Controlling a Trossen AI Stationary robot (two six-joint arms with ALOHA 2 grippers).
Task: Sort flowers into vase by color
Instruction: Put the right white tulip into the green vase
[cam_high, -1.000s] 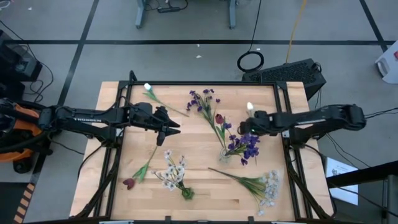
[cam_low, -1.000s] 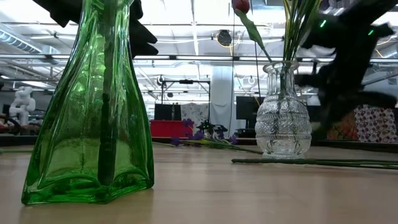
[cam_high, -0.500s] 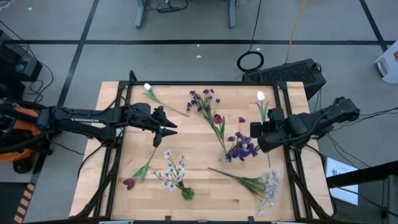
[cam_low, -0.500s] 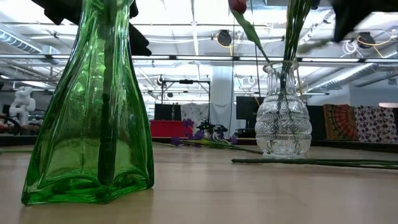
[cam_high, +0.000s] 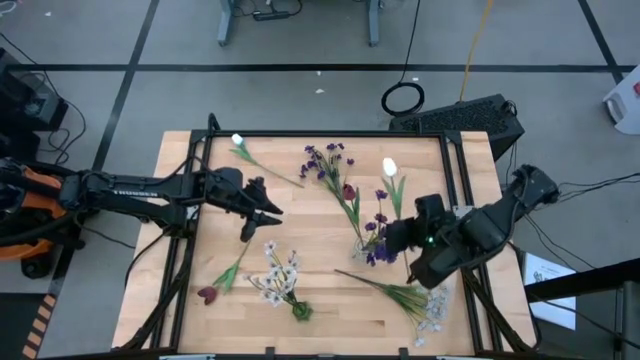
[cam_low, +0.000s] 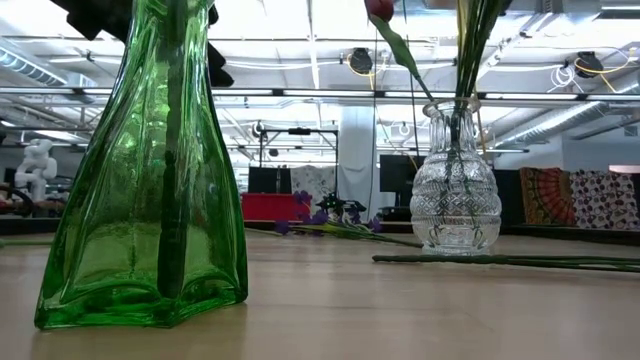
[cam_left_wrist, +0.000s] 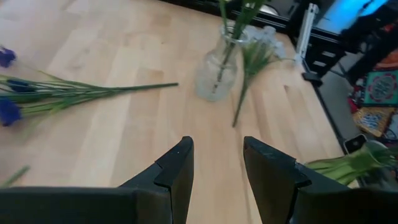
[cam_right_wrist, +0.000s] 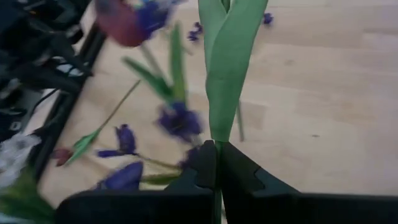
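- The right gripper (cam_high: 400, 236), closed on the white tulip (cam_high: 389, 168) by its stem, hangs just right of the clear vase (cam_high: 362, 248), which holds purple blooms and a red tulip
- My read: white belongs elsewhere; carry it left, stem kept upright
- The left gripper (cam_high: 262, 209), fingers open and empty, waits mid-left
- The green vase (cam_low: 140, 170) can be made out from above
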